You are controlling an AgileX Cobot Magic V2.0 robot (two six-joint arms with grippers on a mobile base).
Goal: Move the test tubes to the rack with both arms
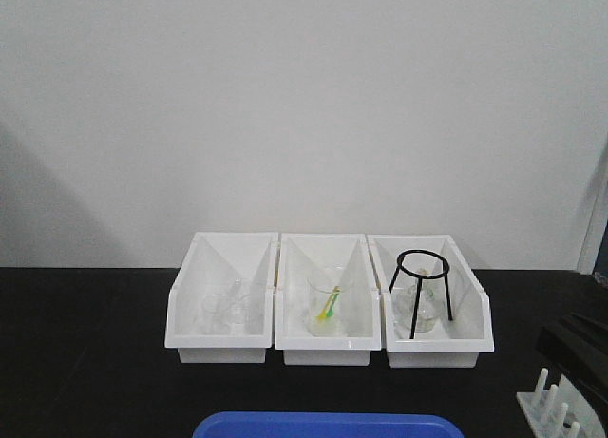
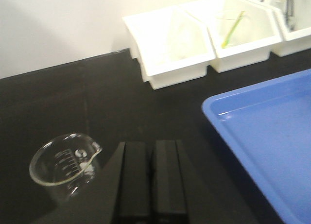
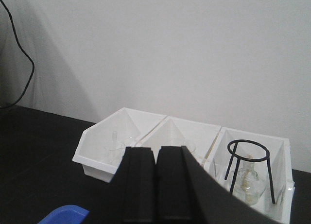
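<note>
The white rack (image 1: 560,409) with upright pegs stands at the front right corner of the black table, partly cut off by the frame edge. I cannot make out any test tubes; the clear glassware in the left bin (image 1: 223,310) is too faint to identify. My left gripper (image 2: 151,144) is shut and empty, low over the black table between a glass beaker (image 2: 63,161) and the blue tray (image 2: 267,131). My right gripper (image 3: 156,149) is shut and empty, raised and facing the bins. Part of a black arm (image 1: 577,351) shows just above the rack.
Three white bins stand in a row at the back: the left bin (image 1: 180,314), the middle bin (image 1: 328,343) with a beaker and a green-yellow stick, and the right bin (image 1: 475,333) with a black wire tripod (image 1: 421,267) over a glass flask. The tray (image 1: 328,426) lies at the front.
</note>
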